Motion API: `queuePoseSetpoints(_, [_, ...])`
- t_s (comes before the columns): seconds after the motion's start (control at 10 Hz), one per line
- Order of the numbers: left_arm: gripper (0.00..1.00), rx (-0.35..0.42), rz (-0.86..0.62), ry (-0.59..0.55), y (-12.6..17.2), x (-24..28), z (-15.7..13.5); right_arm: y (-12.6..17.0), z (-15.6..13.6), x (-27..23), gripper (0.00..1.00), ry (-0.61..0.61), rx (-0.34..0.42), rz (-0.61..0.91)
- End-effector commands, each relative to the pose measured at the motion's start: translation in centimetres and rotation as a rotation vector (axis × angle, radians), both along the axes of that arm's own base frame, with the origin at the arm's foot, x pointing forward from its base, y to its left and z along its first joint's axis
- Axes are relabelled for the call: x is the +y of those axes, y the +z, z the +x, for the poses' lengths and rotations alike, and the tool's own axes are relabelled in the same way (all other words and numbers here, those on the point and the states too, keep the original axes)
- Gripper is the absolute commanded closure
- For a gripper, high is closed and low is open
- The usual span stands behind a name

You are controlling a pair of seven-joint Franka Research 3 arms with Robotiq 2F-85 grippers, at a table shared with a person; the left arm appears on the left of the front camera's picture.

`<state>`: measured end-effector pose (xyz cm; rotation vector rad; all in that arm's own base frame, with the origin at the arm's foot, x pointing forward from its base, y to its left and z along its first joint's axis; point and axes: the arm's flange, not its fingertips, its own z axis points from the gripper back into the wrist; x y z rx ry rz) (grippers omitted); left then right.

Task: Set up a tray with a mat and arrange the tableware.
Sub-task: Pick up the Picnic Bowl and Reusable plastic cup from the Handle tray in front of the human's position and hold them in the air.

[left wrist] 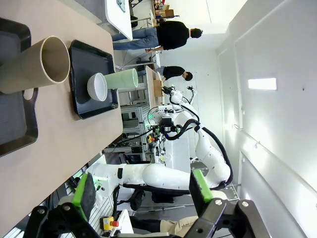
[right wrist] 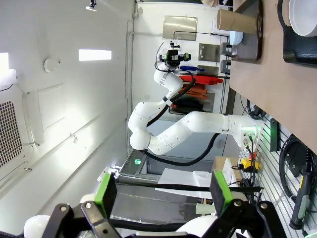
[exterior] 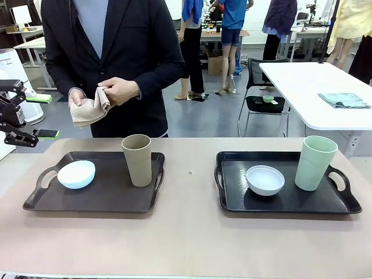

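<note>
Tray setup: left end effector and right end effector both open, empty.
Left tray: pale blue bowl, tan cup. Right tray: white bowl, pale green cup. Probably light, rigid, slippery; pinch each at its rim.

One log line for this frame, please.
left tray: pale blue bowl, tan cup | right tray: white bowl, pale green cup | person: holding beige cloth | left gripper: open | right gripper: open
</note>
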<state>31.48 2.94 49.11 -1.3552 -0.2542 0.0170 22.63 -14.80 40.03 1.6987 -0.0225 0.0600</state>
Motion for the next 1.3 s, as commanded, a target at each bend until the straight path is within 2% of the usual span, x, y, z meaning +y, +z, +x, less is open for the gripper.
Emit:
queuePoseSetpoints(0.0, [0.0,0.0,0.0,0.0,0.0,0.0,0.0,0.0,0.0,0.0,0.0,0.0,0.0,0.0])
queuePoseSetpoints(0.1, [0.0,-0.034,0.069,0.031,1.1,0.7,-0.4,2.5,0.0,1.2,0.0,0.003,-0.088,-0.04])
queuePoseSetpoints(0.2, [0.0,-0.073,0.207,0.078,3.1,1.1,-1.0,6.9,0.0,3.6,0.0,-0.064,-0.177,-0.088])
queuePoseSetpoints(0.3, [0.0,-0.077,0.384,0.127,5.3,1.5,-1.6,12.6,-0.2,7.2,0.0,-0.113,-0.322,-0.168])
queuePoseSetpoints(0.4, [0.0,-0.118,0.532,0.194,7.1,1.7,-1.8,17.4,0.2,11.0,0.0,-0.156,-0.457,-0.22])
queuePoseSetpoints(0.5, [0.0,-0.106,0.658,0.188,8.3,1.7,-1.8,20.8,1.0,15.2,0.0,-0.179,-0.663,-0.339])
queuePoseSetpoints(0.6, [0.0,-0.076,0.812,0.203,9.6,1.6,-1.6,22.2,2.4,19.9,0.0,-0.165,-0.84,-0.476])
queuePoseSetpoints(0.7, [0.0,-0.029,0.965,0.203,11.5,1.4,-1.1,21.8,4.3,25.1,0.0,-0.183,-1.098,-0.687])
queuePoseSetpoints(0.8, [0.0,0.002,1.077,0.2,12.7,1.0,-0.3,19.5,6.4,29.2,0.0,-0.191,-1.283,-0.884])
queuePoseSetpoints(0.9, [0.0,0.017,1.195,0.186,13.4,0.4,1.0,16.1,8.5,32.1,0.0,-0.135,-1.475,-1.054])
queuePoseSetpoints(1.0, [0.0,0.017,1.253,0.158,13.9,0.0,1.6,12.9,9.6,33.1,0.0,-0.078,-1.64,-1.162])
queuePoseSetpoints(1.1, [0.0,-0.063,1.109,0.246,12.9,1.1,-0.6,19.9,3.6,31.5,0.0,0.011,-1.075,-0.606])
queuePoseSetpoints(1.2, [0.0,-0.063,1.109,0.246,12.9,1.1,-0.6,19.9,3.6,31.5,0.0,0.011,-1.075,-0.606])
